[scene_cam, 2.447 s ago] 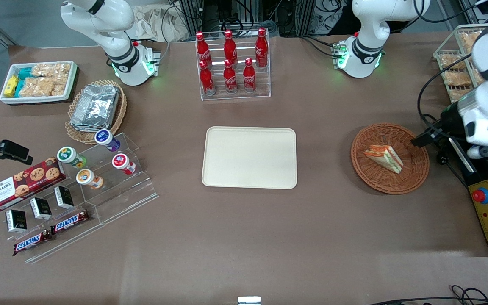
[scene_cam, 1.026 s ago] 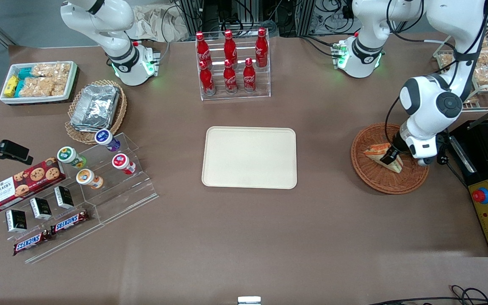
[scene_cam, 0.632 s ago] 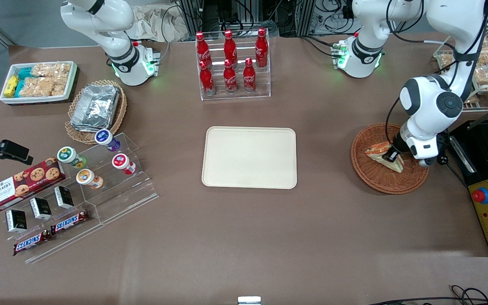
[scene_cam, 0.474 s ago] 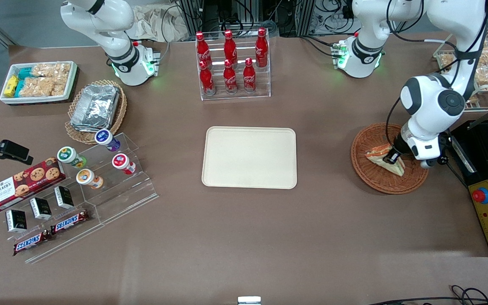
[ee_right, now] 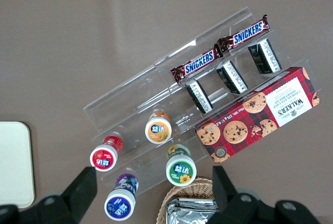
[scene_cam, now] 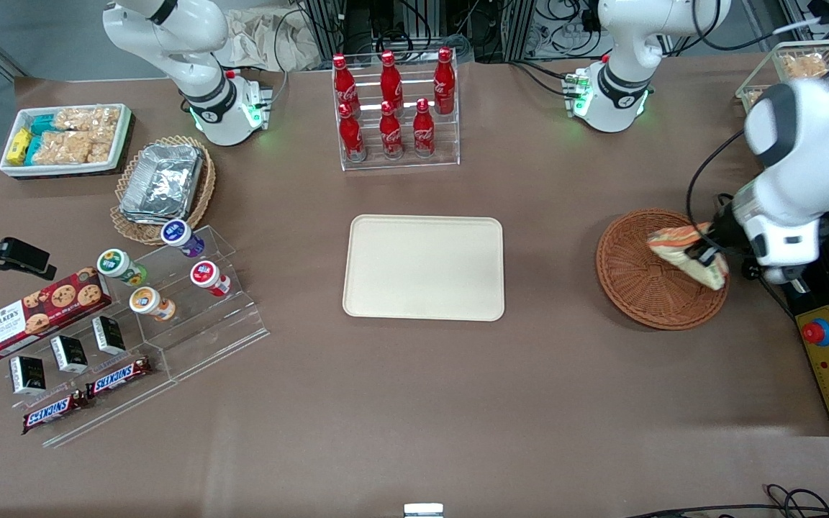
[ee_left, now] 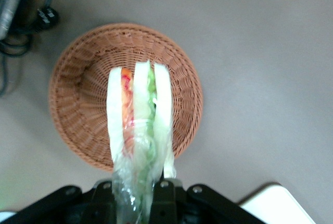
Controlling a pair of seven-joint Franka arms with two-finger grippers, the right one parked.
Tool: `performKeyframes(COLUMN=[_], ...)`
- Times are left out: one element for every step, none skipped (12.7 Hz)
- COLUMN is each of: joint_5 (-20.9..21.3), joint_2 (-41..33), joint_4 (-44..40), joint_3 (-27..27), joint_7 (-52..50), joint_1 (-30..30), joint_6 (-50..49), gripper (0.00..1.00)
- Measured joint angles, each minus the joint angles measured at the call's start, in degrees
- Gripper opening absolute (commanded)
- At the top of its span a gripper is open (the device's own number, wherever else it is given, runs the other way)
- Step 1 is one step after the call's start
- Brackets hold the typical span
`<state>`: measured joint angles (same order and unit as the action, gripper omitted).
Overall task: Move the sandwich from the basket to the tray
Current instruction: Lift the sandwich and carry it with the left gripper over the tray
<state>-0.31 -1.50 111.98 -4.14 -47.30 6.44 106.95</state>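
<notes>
gripper (scene_cam: 706,252) clamped on sandwich (scene_cam: 686,252) | sandwich lifted clear above basket (scene_cam: 637,288), over its rim toward working arm's end | tray (scene_cam: 423,267) bare at table centre, well apart from basket

Claw (ee_left: 134,195) tips hidden by sandwich (ee_left: 138,114) wrap

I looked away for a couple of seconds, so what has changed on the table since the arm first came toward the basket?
The gripper came down into the basket, shut on the sandwich and has lifted it, shifting it toward the working arm's end of the table; it now hangs above the basket's rim. The basket and the tray kept their places, the tray bare.
</notes>
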Motion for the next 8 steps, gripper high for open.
performKeyframes(joint_5=[0.3,0.49,1.35,2.84,3.88,4.4,4.66,4.66], joint_2=[-0.03,-0.01,0.02,0.04,0.06,0.12,0.37,0.8], joint_4=[-4.45,-7.76,-10.26,-11.81,-12.52,-12.65,-12.64,-12.56], joint_3=[1.47,3.22,5.42,8.21,11.52,15.04,18.5,21.55], joint_7=[0.65,1.42,2.44,3.33,3.49,3.48,3.38,3.4], joint_1=[0.02,0.07,0.14,0.25,0.38,0.56,0.83,1.02], joint_6=[-5.12,-9.04,-12.16,-14.34,-15.31,-15.47,-15.48,-15.29], gripper=[0.0,0.0,0.0,0.0,0.0,0.0,0.0,0.0])
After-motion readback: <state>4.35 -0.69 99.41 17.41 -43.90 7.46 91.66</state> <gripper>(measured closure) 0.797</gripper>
